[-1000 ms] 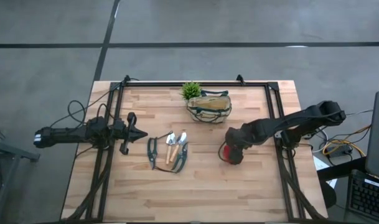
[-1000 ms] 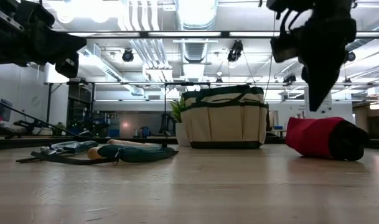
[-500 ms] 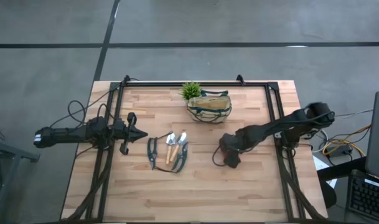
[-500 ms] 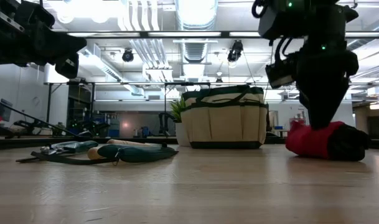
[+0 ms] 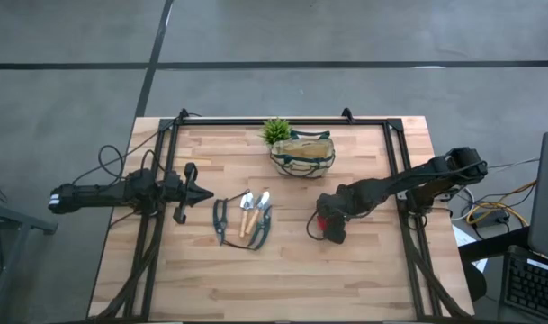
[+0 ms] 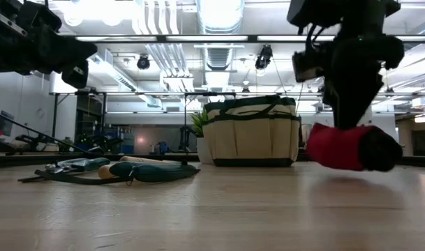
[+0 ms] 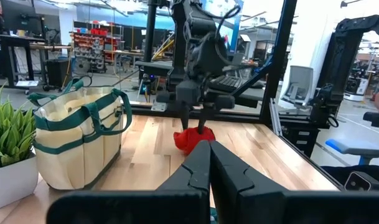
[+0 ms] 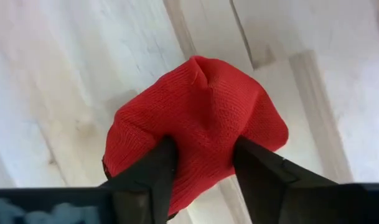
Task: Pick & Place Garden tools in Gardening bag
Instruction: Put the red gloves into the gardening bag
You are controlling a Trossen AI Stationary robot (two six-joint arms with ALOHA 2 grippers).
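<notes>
Red lump (image 6: 341,147) now off the table (image 5: 363,270), lifted since 0.5 s ago; right gripper (image 8: 201,158) clamps it w/ both fingers, just right of the tools (image 5: 244,216) and below the bag (image 5: 303,154). Left gripper (image 7: 208,163) waits at table's left, fingers together, holding nothing.

The gardening bag (image 5: 303,155) stands at the far edge of the worktop (image 5: 282,279), with the plant (image 5: 275,131) just beside it on its left. The garden tools (image 5: 245,216) lie together nearer the middle-left. Right of them, the soft lump (image 5: 328,223) hangs just above the worktop, in the right end effector (image 5: 331,216). The left end effector (image 5: 189,192) waits left of the tools.
</notes>
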